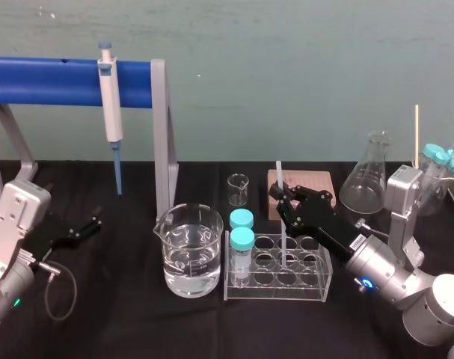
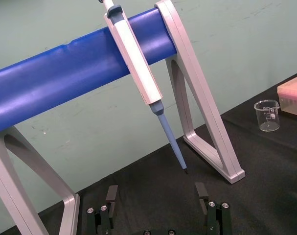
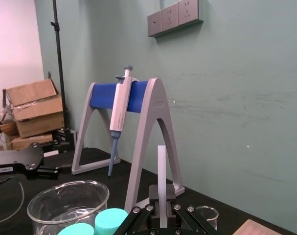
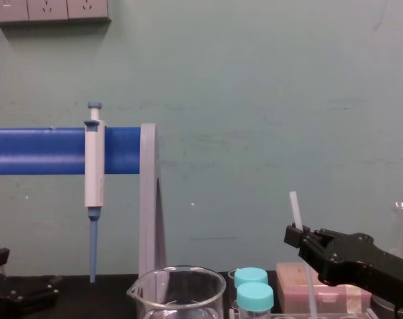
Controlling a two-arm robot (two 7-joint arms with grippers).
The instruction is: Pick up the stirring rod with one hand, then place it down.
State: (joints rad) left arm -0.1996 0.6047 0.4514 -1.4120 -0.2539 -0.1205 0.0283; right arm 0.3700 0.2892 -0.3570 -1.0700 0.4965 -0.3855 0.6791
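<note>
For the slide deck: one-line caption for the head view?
Right gripper holds the rod upright, lower end at the rack; left gripper parked open at the left.

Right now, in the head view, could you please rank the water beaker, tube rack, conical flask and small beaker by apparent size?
Largest: tube rack and water beaker, too alike to split.
Then: conical flask, though it stands farther back.
Smallest: small beaker.
The right hand, holding the stirring rod, overlaps the rack.

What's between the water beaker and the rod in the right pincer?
Head view: two teal-capped vials in the clear rack sit between the beaker and the rod held by the right pincer.
</note>
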